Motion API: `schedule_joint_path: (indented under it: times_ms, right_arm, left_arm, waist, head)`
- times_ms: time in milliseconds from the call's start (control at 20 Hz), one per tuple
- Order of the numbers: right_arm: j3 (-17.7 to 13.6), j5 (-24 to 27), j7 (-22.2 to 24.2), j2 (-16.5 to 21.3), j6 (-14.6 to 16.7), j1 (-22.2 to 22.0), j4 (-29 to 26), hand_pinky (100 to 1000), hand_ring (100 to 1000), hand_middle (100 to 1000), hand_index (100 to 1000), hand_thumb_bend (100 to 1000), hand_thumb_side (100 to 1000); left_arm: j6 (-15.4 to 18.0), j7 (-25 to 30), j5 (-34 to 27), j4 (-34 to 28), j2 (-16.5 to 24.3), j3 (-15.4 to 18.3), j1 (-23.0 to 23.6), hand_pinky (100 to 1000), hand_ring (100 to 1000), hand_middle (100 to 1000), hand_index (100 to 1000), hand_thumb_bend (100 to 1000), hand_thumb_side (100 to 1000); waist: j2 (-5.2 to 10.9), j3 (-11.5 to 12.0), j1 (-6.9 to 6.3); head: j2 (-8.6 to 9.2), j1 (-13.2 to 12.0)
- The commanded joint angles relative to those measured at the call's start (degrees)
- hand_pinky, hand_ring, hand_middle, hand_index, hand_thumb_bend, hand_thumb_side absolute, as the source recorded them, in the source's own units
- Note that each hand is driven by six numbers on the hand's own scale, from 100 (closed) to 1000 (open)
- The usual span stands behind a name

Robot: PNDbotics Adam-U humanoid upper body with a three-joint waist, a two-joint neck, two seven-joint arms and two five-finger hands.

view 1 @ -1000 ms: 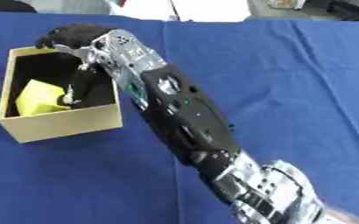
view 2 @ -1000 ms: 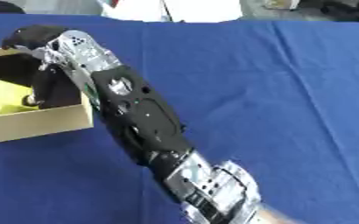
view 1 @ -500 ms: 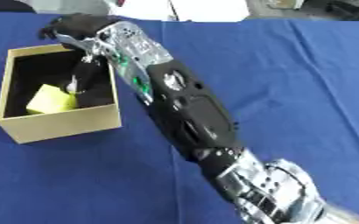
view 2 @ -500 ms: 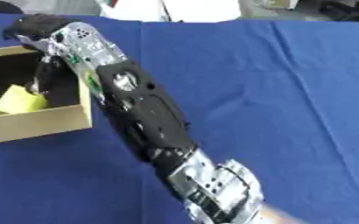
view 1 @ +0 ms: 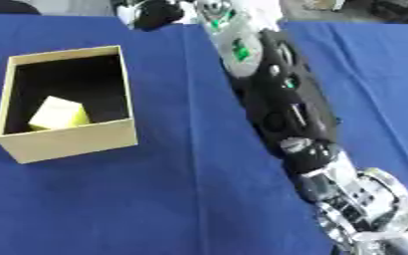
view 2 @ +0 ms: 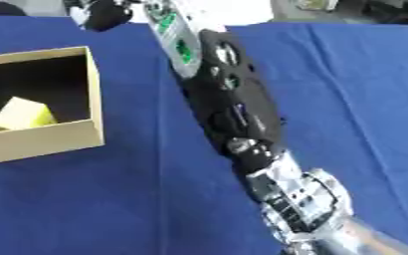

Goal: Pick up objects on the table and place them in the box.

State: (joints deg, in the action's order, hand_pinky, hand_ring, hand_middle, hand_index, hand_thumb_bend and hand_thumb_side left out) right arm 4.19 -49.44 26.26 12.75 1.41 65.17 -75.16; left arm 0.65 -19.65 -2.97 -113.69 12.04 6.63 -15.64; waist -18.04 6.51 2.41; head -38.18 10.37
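Left eye view: the right arm [view 1: 277, 94] runs from the lower right corner up to the far edge of the blue table [view 1: 181, 199].
Right hand: the right hand [view 1: 155, 12] now shows only as a dark blurred shape at the top edge, beyond the box [view 1: 68, 137]; whether its fingers are spread or curled I cannot tell.
Change in hand: a second ago it hung over the box with its fingers down inside; half a second ago it was lifting at the far rim; now it is clear of the box and well apart from it.
Change in block: the yellow block [view 1: 59, 113] was under the fingers inside the box; now it lies alone on the dark floor, touched by nothing.
Block place: near the front wall of the box, towards its left side, tilted with one corner up.
Box: upright and open, on the left of the table; it seems not to have been knocked as the hand left, and the view itself has stayed still.
Left hand: in neither view.
Meaning: the drop looks done and the arm is pulling back, so this object counts as placed.
Left to do: no other loose object shows on the cloth in either view, so the task may be near its end; anything outside the views I cannot judge.
Risk: little now, since the arm passes beside the box and not over it.
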Motion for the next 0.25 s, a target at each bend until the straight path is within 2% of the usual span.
schedule_joint_path:
  times_ms: [50, 250]
  right_arm:
    - [-1.6, 4.4, 0.3, 7.6, -1.4, -0.9, -2.6, 763, 841, 814, 862, 100, 350]
    - [-3.1, 8.1, 0.4, 13.9, -2.2, -4.0, -2.6, 754, 828, 794, 847, 100, 437]
  left_arm:
    - [0.1, -0.4, 0.5, -0.9, 1.1, 0.6, -0.2, 892, 802, 675, 613, 151, 872]
    - [0.1, -0.5, 0.7, -0.9, 1.3, 0.7, -0.2, 892, 802, 675, 613, 153, 871]
  waist:
    - [1.05, -0.3, -0.34]
    - [1.01, -0.7, -0.38]
  head:
    - [0.42, -0.7]
    - [0.39, -1.2]
